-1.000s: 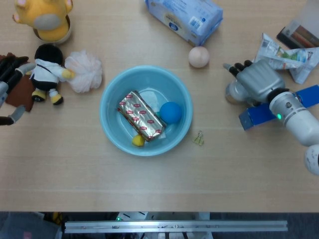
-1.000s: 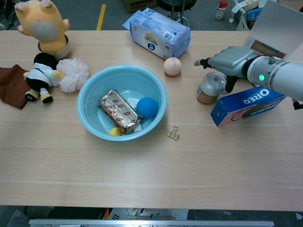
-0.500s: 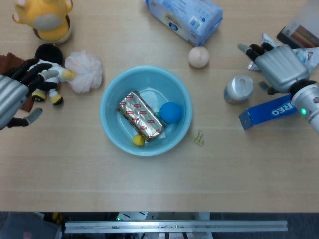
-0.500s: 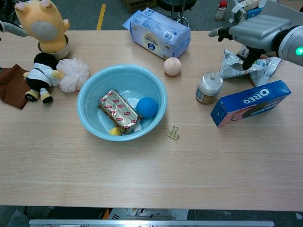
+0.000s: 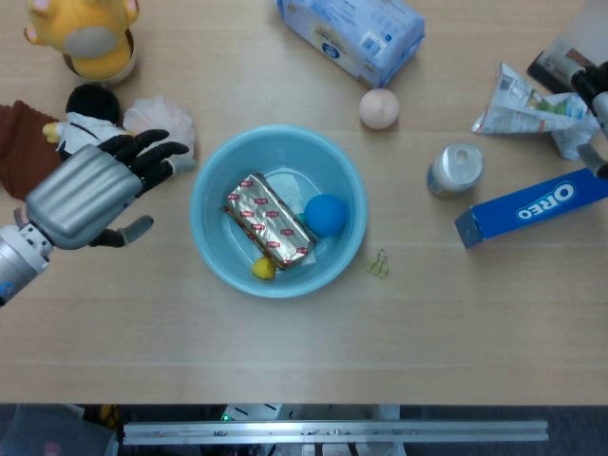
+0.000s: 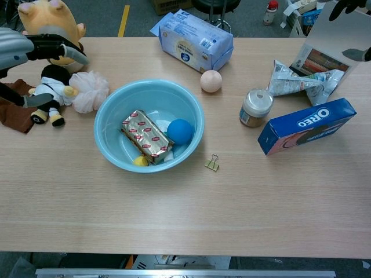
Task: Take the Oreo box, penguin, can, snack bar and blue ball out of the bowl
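1. The left hand point(image 5: 90, 195) hovered just left of the bowl point(image 5: 211, 180), fingers spread and holding nothing.
2. Only the fingertips of the right hand point(image 5: 594, 95) showed at the right edge; it was spread.
3. The snack bar point(image 5: 269, 220) and blue ball point(image 5: 326, 215) lay touching inside the bowl.
4. The Oreo box point(image 5: 532, 208) lay on the table point(image 5: 285, 342) right of the bowl, with the can point(image 5: 455, 169) upright just beside it.
5. The penguin point(image 5: 81, 128) sat left of the bowl, partly hidden by the left hand.
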You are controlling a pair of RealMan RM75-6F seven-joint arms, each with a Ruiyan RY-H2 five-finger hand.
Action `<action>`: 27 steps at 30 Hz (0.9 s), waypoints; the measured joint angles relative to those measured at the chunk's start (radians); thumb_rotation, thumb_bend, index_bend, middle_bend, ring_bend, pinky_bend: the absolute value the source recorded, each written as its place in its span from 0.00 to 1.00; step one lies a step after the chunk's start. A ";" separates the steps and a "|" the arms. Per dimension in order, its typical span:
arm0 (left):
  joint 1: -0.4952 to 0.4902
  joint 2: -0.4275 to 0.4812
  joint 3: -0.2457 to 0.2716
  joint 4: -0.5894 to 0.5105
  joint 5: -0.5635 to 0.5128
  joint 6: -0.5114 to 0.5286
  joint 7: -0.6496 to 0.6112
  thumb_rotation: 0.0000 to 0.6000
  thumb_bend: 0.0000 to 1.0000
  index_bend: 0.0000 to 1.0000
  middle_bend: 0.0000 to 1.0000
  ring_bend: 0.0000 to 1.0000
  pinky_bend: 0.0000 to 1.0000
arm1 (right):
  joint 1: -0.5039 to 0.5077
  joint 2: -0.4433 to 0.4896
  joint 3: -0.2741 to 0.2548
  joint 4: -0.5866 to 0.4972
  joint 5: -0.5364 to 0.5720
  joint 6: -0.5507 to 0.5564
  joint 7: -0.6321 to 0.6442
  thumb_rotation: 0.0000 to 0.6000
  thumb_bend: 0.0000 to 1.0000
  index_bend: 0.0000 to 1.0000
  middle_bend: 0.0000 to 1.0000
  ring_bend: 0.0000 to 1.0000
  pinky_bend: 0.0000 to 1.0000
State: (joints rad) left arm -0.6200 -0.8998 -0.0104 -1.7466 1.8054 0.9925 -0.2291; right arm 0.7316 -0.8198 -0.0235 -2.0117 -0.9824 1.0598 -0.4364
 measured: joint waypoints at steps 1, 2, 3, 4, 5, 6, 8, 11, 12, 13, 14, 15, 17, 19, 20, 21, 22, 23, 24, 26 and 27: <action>-0.009 -0.006 -0.001 -0.004 0.001 -0.012 0.008 1.00 0.37 0.15 0.14 0.09 0.23 | -0.008 0.002 0.000 0.001 -0.007 0.001 0.007 1.00 0.29 0.00 0.26 0.20 0.47; -0.022 -0.014 -0.003 -0.009 0.001 -0.028 0.021 1.00 0.37 0.15 0.14 0.09 0.23 | -0.015 0.004 0.001 0.002 -0.013 0.002 0.014 1.00 0.29 0.00 0.26 0.20 0.47; -0.031 -0.020 -0.004 -0.013 0.000 -0.040 0.032 1.00 0.37 0.15 0.14 0.09 0.23 | -0.023 0.005 0.003 0.006 -0.021 0.004 0.023 1.00 0.29 0.00 0.26 0.20 0.47; -0.040 -0.027 -0.006 -0.018 -0.003 -0.053 0.044 1.00 0.37 0.15 0.14 0.09 0.23 | -0.028 0.006 0.006 0.009 -0.027 0.005 0.030 1.00 0.29 0.00 0.26 0.20 0.47; -0.051 -0.036 -0.009 -0.025 -0.007 -0.071 0.062 1.00 0.37 0.15 0.14 0.09 0.23 | -0.033 0.007 0.009 0.012 -0.033 0.006 0.036 1.00 0.29 0.00 0.26 0.20 0.47; -0.060 -0.044 -0.012 -0.030 -0.012 -0.085 0.076 1.00 0.37 0.15 0.14 0.09 0.23 | -0.038 0.008 0.015 0.015 -0.039 0.007 0.044 1.00 0.29 0.00 0.26 0.20 0.47; -0.078 -0.062 -0.017 -0.042 -0.027 -0.116 0.111 1.00 0.37 0.15 0.14 0.09 0.23 | -0.045 0.010 0.024 0.020 -0.048 0.006 0.054 1.00 0.29 0.00 0.26 0.20 0.47; -0.100 -0.089 -0.026 -0.051 -0.060 -0.158 0.168 1.00 0.37 0.16 0.15 0.12 0.24 | -0.052 0.010 0.034 0.027 -0.058 -0.002 0.061 1.00 0.29 0.00 0.26 0.20 0.47; -0.106 -0.098 -0.030 -0.053 -0.070 -0.167 0.188 1.00 0.37 0.16 0.15 0.13 0.25 | -0.054 0.009 0.035 0.029 -0.059 -0.006 0.062 1.00 0.29 0.00 0.26 0.20 0.47; -0.111 -0.107 -0.033 -0.053 -0.082 -0.178 0.208 1.00 0.37 0.16 0.15 0.14 0.25 | -0.056 0.008 0.037 0.033 -0.061 -0.012 0.064 1.00 0.29 0.00 0.26 0.20 0.47; -0.118 -0.120 -0.037 -0.054 -0.101 -0.194 0.237 1.00 0.37 0.16 0.15 0.14 0.26 | -0.058 0.006 0.038 0.036 -0.062 -0.016 0.065 1.00 0.29 0.00 0.26 0.20 0.47; -0.124 -0.130 -0.041 -0.055 -0.118 -0.206 0.258 1.00 0.37 0.16 0.15 0.14 0.26 | -0.060 0.003 0.040 0.041 -0.064 -0.022 0.067 1.00 0.29 0.00 0.26 0.20 0.47; -0.138 -0.155 -0.049 -0.055 -0.162 -0.238 0.307 1.00 0.37 0.16 0.15 0.14 0.26 | -0.064 -0.002 0.042 0.048 -0.065 -0.030 0.069 1.00 0.29 0.00 0.26 0.20 0.47; -0.151 -0.176 -0.055 -0.054 -0.197 -0.262 0.348 1.00 0.37 0.14 0.14 0.14 0.26 | -0.067 -0.008 0.045 0.056 -0.066 -0.039 0.070 1.00 0.29 0.00 0.26 0.20 0.47; -0.159 -0.190 -0.059 -0.052 -0.221 -0.277 0.375 1.00 0.37 0.12 0.14 0.14 0.26 | -0.069 -0.010 0.046 0.060 -0.067 -0.042 0.071 1.00 0.29 0.00 0.26 0.20 0.47; -0.166 -0.200 -0.062 -0.052 -0.239 -0.287 0.395 1.00 0.37 0.12 0.13 0.14 0.26 | -0.071 -0.014 0.046 0.065 -0.067 -0.048 0.072 1.00 0.29 0.00 0.26 0.20 0.47; -0.172 -0.211 -0.065 -0.051 -0.257 -0.297 0.413 1.00 0.37 0.11 0.13 0.14 0.26 | -0.072 -0.016 0.047 0.069 -0.067 -0.052 0.073 1.00 0.29 0.00 0.26 0.20 0.47; -0.181 -0.227 -0.069 -0.049 -0.280 -0.307 0.436 1.00 0.37 0.11 0.13 0.14 0.26 | -0.073 -0.019 0.048 0.073 -0.067 -0.056 0.074 1.00 0.29 0.00 0.26 0.20 0.47; -0.187 -0.239 -0.071 -0.047 -0.294 -0.313 0.453 1.00 0.37 0.11 0.13 0.14 0.26 | -0.074 -0.022 0.049 0.079 -0.067 -0.062 0.075 1.00 0.29 0.00 0.26 0.20 0.47; -0.200 -0.266 -0.075 -0.039 -0.322 -0.325 0.490 1.00 0.37 0.11 0.13 0.14 0.26 | -0.076 -0.026 0.051 0.087 -0.067 -0.069 0.078 1.00 0.29 0.00 0.26 0.20 0.47; -0.206 -0.278 -0.076 -0.034 -0.335 -0.331 0.506 1.00 0.37 0.11 0.13 0.14 0.26 | -0.078 -0.028 0.053 0.092 -0.067 -0.074 0.080 1.00 0.29 0.00 0.26 0.20 0.47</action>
State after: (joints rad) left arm -0.8261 -1.1781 -0.0861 -1.7803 1.4709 0.6619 0.2771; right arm 0.6535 -0.8483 0.0292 -1.9198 -1.0493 0.9858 -0.3562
